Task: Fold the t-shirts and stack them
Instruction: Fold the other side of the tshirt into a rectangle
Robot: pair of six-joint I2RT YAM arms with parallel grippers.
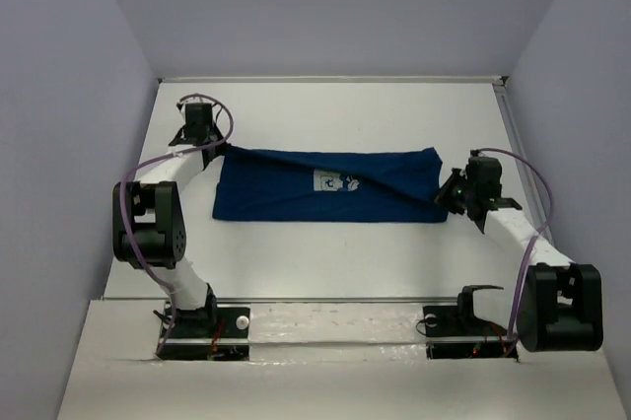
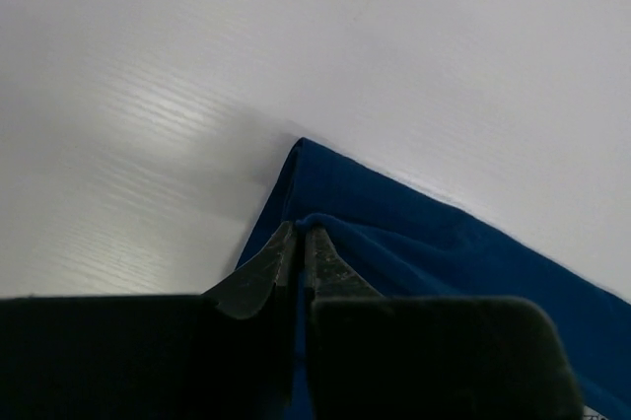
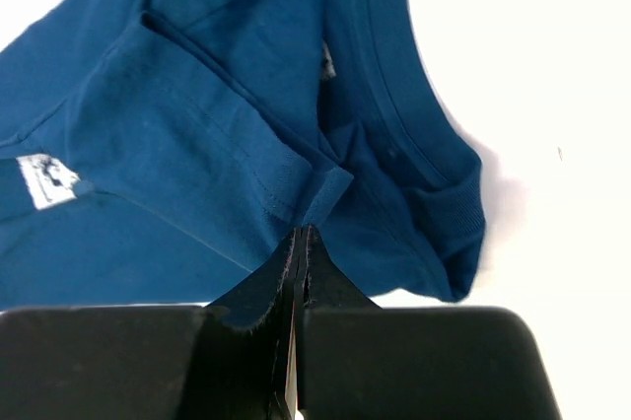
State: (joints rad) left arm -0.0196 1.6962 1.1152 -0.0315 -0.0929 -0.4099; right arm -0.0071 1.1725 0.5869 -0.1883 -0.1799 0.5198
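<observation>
1. Now we are mid-fold: the t-shirt (image 1: pixel 325 186) lies as a long band in the middle of the tabletop (image 1: pixel 325 262).
2. Our left end effector (image 2: pixel 299 238) pinches its 9 o'clock corner tight; our right end effector (image 3: pixel 304 235) pinches the 3 o'clock end.
3. Next, we think, both must let go together.
4. Open room lies toward 6 and 12 o'clock; walls (image 1: pixel 59 144) stand close at 9 and 3.

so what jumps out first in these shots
A dark blue shirt lies folded in a long band across the middle of the white table, with a small white print near its centre. The left gripper pinches its far left corner and the right gripper pinches its right end, both shut on the cloth.
</observation>
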